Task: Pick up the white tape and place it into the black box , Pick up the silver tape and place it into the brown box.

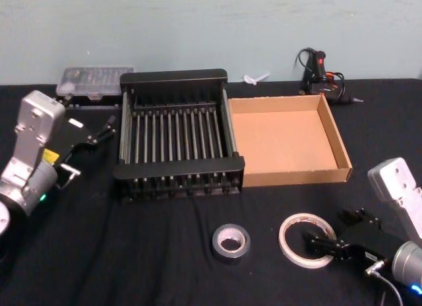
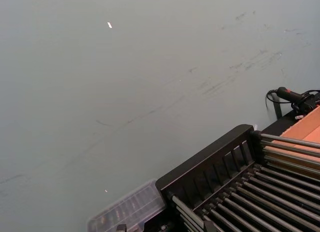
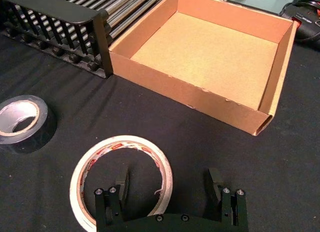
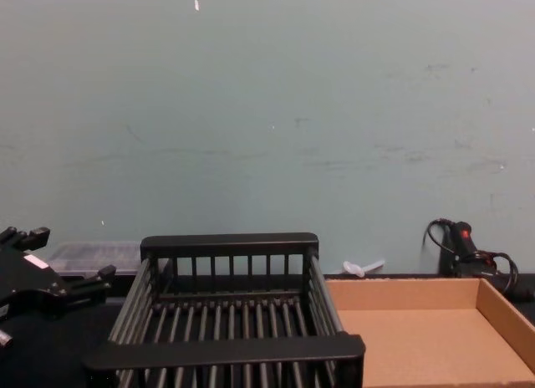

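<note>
Right gripper (image 3: pixel 170 184): fingers apart, straddling the white tape's (image 3: pixel 120 182) rim; wrist view shows one finger inside the ring.
Left gripper (image 1: pixel 99 136): beside black box (image 1: pixel 178 76), fingers apart.
Silver tape (image 1: pixel 231 243): on table.

black table (image 1: pixel 165 253), boxes, tape rolls

Head camera looks steeply down over the desk (image 1: pixel 165 266); chest camera faces the wall, level. Both share the black box (image 1: pixel 175 138) (the right wrist camera looks from close above the desk).
</note>
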